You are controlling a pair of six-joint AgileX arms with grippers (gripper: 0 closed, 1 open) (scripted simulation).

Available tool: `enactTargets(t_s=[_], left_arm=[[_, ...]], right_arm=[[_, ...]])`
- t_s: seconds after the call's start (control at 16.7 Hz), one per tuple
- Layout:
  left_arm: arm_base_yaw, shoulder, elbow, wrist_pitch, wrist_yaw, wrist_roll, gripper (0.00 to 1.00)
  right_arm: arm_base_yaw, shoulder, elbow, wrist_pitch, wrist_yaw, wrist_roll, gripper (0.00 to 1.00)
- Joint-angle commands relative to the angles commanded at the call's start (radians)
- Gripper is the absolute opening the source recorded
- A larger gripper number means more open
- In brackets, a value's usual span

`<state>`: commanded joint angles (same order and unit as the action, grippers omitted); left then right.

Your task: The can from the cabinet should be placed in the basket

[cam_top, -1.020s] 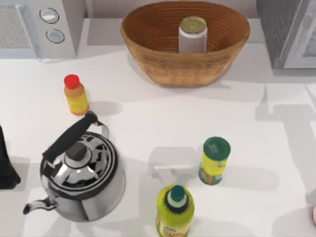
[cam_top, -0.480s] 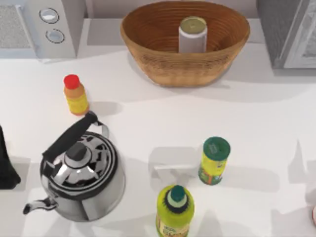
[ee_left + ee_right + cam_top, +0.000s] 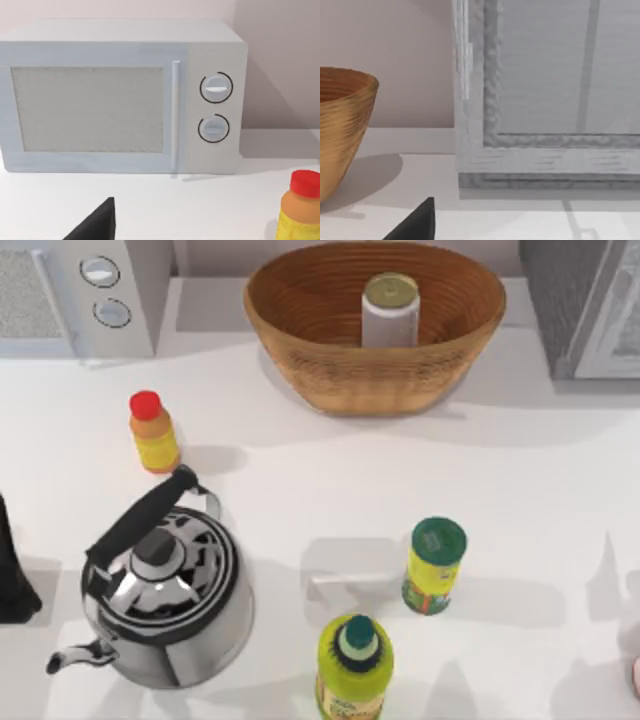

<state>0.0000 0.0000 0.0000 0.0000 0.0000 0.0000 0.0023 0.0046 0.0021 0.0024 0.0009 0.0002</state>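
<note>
Can (image 3: 390,310) standing upright inside basket (image 3: 300,350), placement looking done. Likely light, rigid, smooth-sided; gripping mid-wall if regrasping. Claw states: cannot tell, either arm.

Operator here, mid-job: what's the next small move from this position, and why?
Probably none beyond keeping both arms parked. The can stands upright inside the basket at the back of the table, free of any claw, so the placement looks done. The left arm sits at the table's left edge, beside the kettle. I'd just confirm the can stands steady before ending.
</note>
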Motion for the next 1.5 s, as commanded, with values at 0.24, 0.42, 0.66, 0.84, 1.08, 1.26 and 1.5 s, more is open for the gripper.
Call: enactTargets(t_s=[0.24,0.42,0.66,0.84,1.08,1.26,1.5], left_arm=[[0.0,0.0,0.0,0.0,0.0,0.0,1.0],[0.0,0.0,0.0,0.0,0.0,0.0,1.0],[0.0,0.0,0.0,0.0,0.0,0.0,1.0],[0.0,0.0,0.0,0.0,0.0,0.0,1.0],[0.0,0.0,0.0,0.0,0.0,0.0,1.0],[0.0,0.0,0.0,0.0,0.0,0.0,1.0],[0.0,0.0,0.0,0.0,0.0,0.0,1.0]], right_arm=[[-0.087,0.08,0.051,0.098,-0.093,0.009,1.0],[-0.225,0.248,0.107,0.251,-0.237,0.017,1.0],[-0.464,0.582,0.184,0.52,-0.477,0.025,1.0],[-0.65,0.875,0.24,0.733,-0.655,0.027,1.0],[-0.862,1.243,0.304,0.991,-0.859,0.029,1.0],[-0.967,1.434,0.34,1.127,-0.959,0.03,1.0],[-1.026,1.545,0.365,1.205,-1.011,0.029,1.0]])
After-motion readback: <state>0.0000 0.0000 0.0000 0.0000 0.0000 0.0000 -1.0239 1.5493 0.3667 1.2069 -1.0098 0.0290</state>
